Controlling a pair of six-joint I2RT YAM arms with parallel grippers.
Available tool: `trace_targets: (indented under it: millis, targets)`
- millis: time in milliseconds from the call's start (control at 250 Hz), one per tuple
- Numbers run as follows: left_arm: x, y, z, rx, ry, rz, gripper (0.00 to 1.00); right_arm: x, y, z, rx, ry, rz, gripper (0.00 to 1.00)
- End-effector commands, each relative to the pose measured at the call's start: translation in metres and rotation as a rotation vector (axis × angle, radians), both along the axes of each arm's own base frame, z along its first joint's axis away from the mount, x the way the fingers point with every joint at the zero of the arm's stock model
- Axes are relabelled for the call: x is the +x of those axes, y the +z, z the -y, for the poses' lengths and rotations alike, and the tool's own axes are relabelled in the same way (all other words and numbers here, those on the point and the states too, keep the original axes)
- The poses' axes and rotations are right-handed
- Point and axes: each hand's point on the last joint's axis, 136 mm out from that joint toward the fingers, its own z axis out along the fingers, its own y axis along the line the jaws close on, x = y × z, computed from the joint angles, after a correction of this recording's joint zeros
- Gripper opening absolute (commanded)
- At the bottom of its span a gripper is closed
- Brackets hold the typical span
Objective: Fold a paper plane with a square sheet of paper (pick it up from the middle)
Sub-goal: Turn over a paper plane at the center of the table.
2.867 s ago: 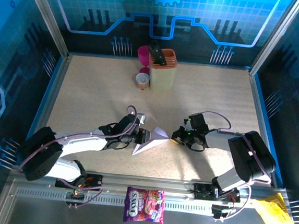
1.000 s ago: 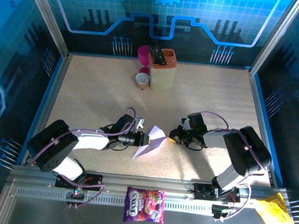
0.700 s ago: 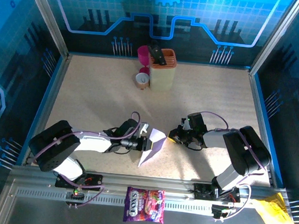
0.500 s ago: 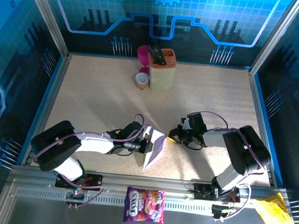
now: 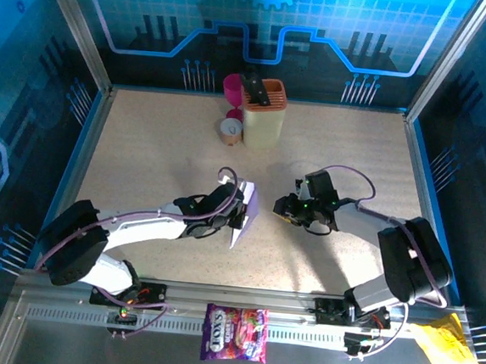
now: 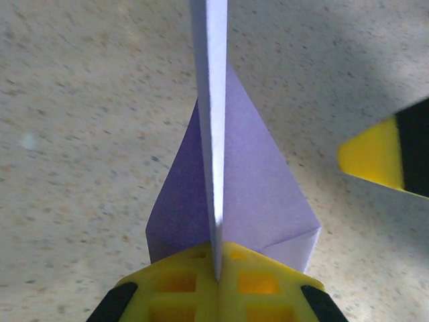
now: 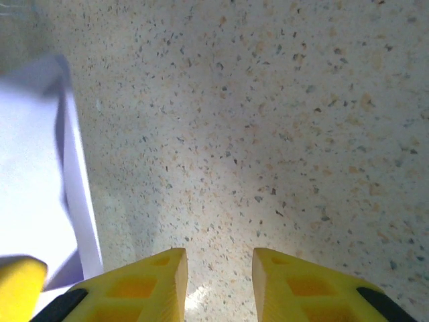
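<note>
While the left gripper [image 5: 236, 217] pinches the paper plane [image 5: 250, 210] shut along its crease, the right gripper [image 5: 285, 208] has released the tip it gripped a second ago and drawn back, its jaws now slightly parted and empty. The paper, which was already folded before, now stands on edge just beyond the left fingers and beside the right ones. The top view holds one plane, two grippers, one sweets bag [image 5: 234, 333] and one crumpled yellow paper [image 5: 445, 349].

Left wrist view: the left gripper [image 6: 216, 275] clamps the plane [image 6: 234, 201], whose folded edge rises straight ahead. One yellow fingertip [image 6: 375, 155] sits off to the right.

Right wrist view: the right gripper [image 7: 220, 282] frames bare table [image 7: 268, 100], with the plane [image 7: 37, 174] to its left. The hold now appears to rest with the left gripper alone, which probably frees the right one for a further crease.
</note>
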Motion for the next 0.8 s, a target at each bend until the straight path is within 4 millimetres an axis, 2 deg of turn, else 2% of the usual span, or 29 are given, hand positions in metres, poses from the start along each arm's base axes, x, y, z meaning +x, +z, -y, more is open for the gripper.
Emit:
trace_targets:
  millis: [0, 184, 439, 511, 571, 711, 799]
  targets:
    - [-0.003, -0.011, -0.025, 0.213, 0.004, -0.003, 0.00, -0.011, -0.013, 0.011, -0.044, 0.002, -0.039, 0.32]
    - [-0.005, -0.026, -0.027, 0.349, -0.025, -0.028, 0.00, -0.019, -0.025, 0.006, -0.030, 0.011, -0.067, 0.32]
    - [-0.014, -0.054, -0.021, 0.401, -0.051, -0.079, 0.00, -0.025, -0.033, -0.002, -0.029, 0.033, -0.081, 0.31]
    - [-0.018, -0.059, -0.020, 0.399, -0.056, -0.087, 0.20, -0.025, -0.032, -0.003, -0.026, 0.036, -0.079, 0.31]
    - [-0.020, -0.061, -0.018, 0.396, -0.060, -0.090, 0.30, -0.025, -0.032, -0.003, -0.027, 0.037, -0.078, 0.31]
    - [-0.023, -0.064, -0.017, 0.394, -0.062, -0.097, 0.42, -0.025, -0.031, -0.004, -0.026, 0.042, -0.075, 0.30]
    - [-0.025, -0.065, -0.017, 0.398, -0.067, -0.101, 0.46, -0.025, -0.032, -0.004, -0.027, 0.043, -0.078, 0.30]
